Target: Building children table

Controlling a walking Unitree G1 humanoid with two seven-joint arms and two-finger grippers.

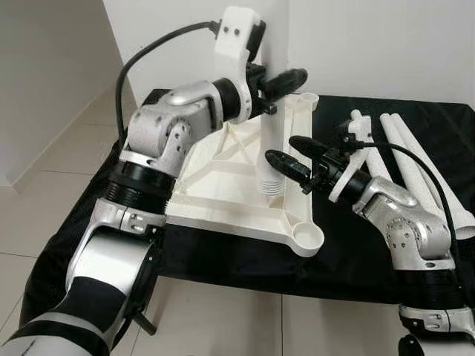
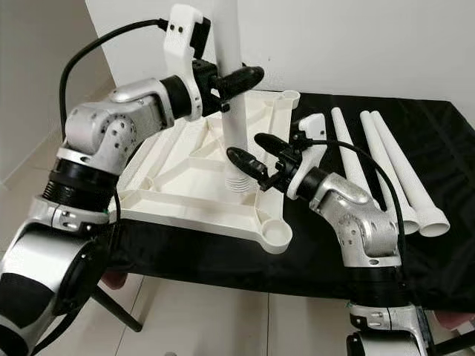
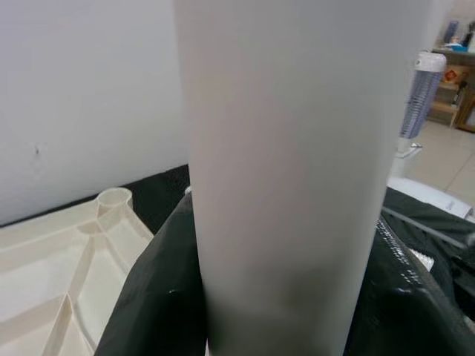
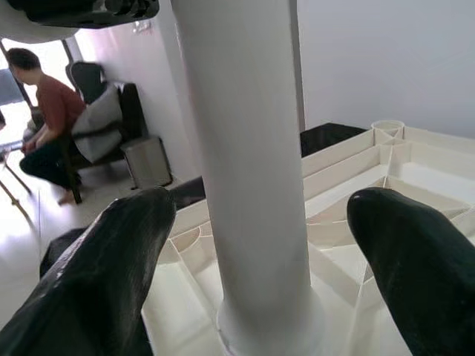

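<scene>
A cream table top [image 1: 223, 200] lies upside down on a black cloth [image 1: 356, 252]. One white table leg [image 1: 274, 148] is held upright above it, threaded end down. My left gripper [image 1: 280, 83] is shut on the leg's upper part, and the leg [image 3: 289, 185] looms very close in the left wrist view. Lower down, my right gripper [image 1: 280, 147] is open short of the leg just above the thread. Its fingers [image 4: 119, 259] point towards the leg [image 4: 252, 185] without touching it.
Three spare white legs [image 1: 415, 163] lie side by side on the cloth to the right. An empty corner socket [image 1: 306, 236] sits at the top's near right corner. A white wall rises right behind. A person [image 4: 44, 111] sits on a chair in the background.
</scene>
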